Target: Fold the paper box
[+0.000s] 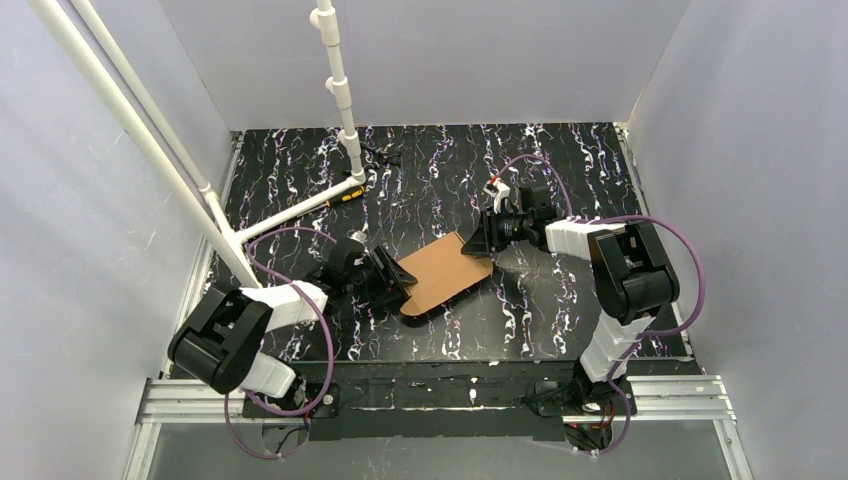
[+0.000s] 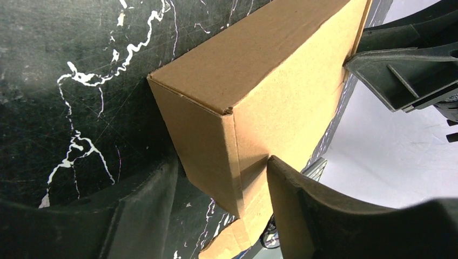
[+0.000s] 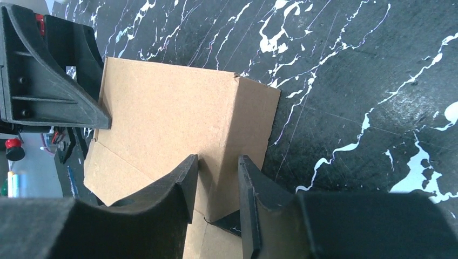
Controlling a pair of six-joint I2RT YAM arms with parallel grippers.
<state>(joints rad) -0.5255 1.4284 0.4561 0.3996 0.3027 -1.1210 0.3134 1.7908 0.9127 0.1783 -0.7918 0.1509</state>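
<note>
The box is at the middle of the tabletop, between the two pincers. Its long axis runs on a diagonal, from the near left to the far right. One short end points at the left pincer, the other at the right pincer.

It is plain brown cardboard, matte and slightly fibrous. It is folded into a shallow rectangular block with sharp creased edges, one broad flat face and narrow side walls. In the left wrist view a loose bit of flap sticks out under its near corner. The tabletop is black and glossy, with white marble-like veins.

The left pincer is opening around the box's near-left corner: one finger is beside the end wall and the other is by the broad face. The right pincer straddles a corner edge at the far-right end, with one finger over the broad face and the other over the narrow wall. I cannot tell whether it is clenched on the cardboard.
</note>
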